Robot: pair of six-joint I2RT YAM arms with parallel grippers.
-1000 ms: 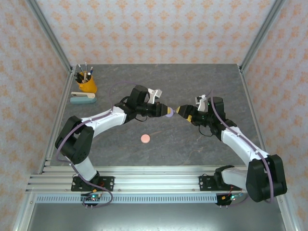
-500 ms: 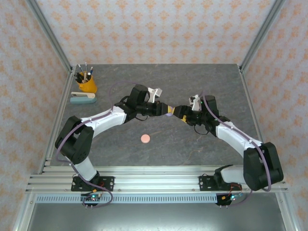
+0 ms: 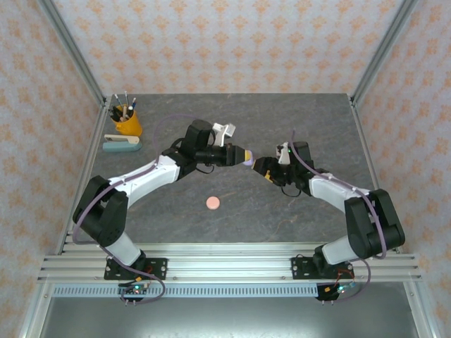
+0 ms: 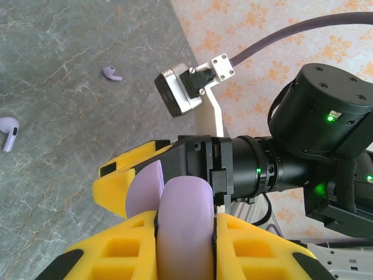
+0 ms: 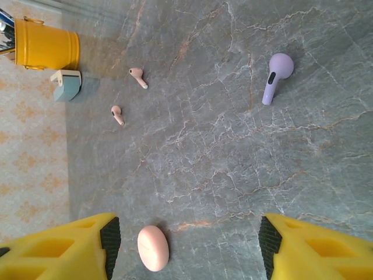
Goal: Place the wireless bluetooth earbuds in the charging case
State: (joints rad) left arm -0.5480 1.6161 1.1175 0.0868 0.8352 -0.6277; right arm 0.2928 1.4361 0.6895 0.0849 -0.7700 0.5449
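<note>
My left gripper (image 3: 242, 155) (image 4: 185, 224) is held above the table's middle, shut on the purple charging case (image 3: 248, 158) (image 4: 183, 216). The case's lid (image 4: 143, 189) stands open to the left. My right gripper (image 3: 261, 167) (image 5: 186, 245) hangs just right of it, open and pointing down, nothing between its fingers. One of its yellow fingers (image 4: 119, 178) sits close behind the lid. Two purple earbuds (image 4: 112, 73) (image 4: 8, 132) lie on the table; one purple earbud (image 5: 275, 77) and two pink earbuds (image 5: 139, 77) (image 5: 117, 114) lie below the right wrist.
A closed pink case (image 3: 212, 203) (image 5: 153, 248) lies on the table nearer the front. A yellow pen cup (image 3: 127, 122) (image 5: 46, 44) and a pale green stapler (image 3: 121, 143) (image 5: 65, 85) stand at the back left. Frame posts and patterned walls border the table.
The right gripper has swung left, close up to the held case, and tipped downward, its jaws narrowing a little. The left gripper rose slightly with the case.
</note>
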